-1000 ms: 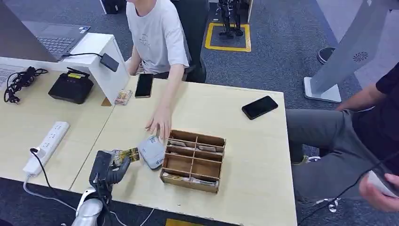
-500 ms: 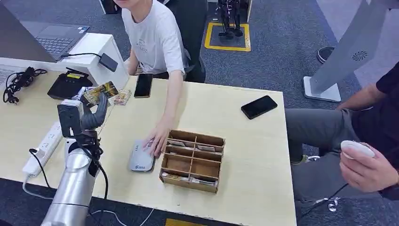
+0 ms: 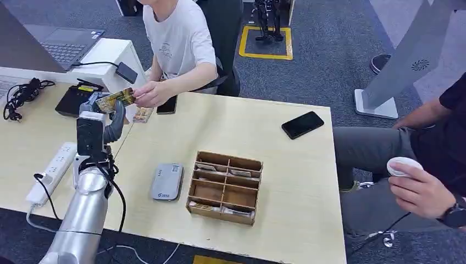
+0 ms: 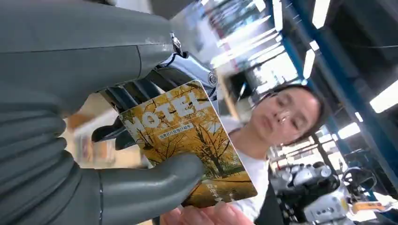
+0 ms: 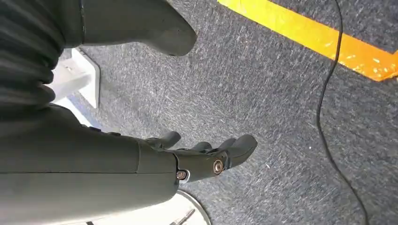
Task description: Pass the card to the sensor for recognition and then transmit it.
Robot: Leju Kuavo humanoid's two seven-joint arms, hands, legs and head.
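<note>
My left hand [image 3: 103,122] pinches the card [image 3: 115,99] btwn thumb and fingers, raised over the table [image 3: 286,181]; a person's hand [image 3: 149,93] touches its far end. Right hand [image 5: 206,157] hangs w/ fingers apart, holding nothing. Sensor [image 3: 166,181] lies beside the box [image 3: 225,188].

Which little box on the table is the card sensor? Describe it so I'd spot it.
On the pale wooden table, find the wooden divided tray near the front edge. The sensor lies flat just beside it, toward the robot's raised arm: a rounded grey pad, unlike the black phone farther back.
</note>
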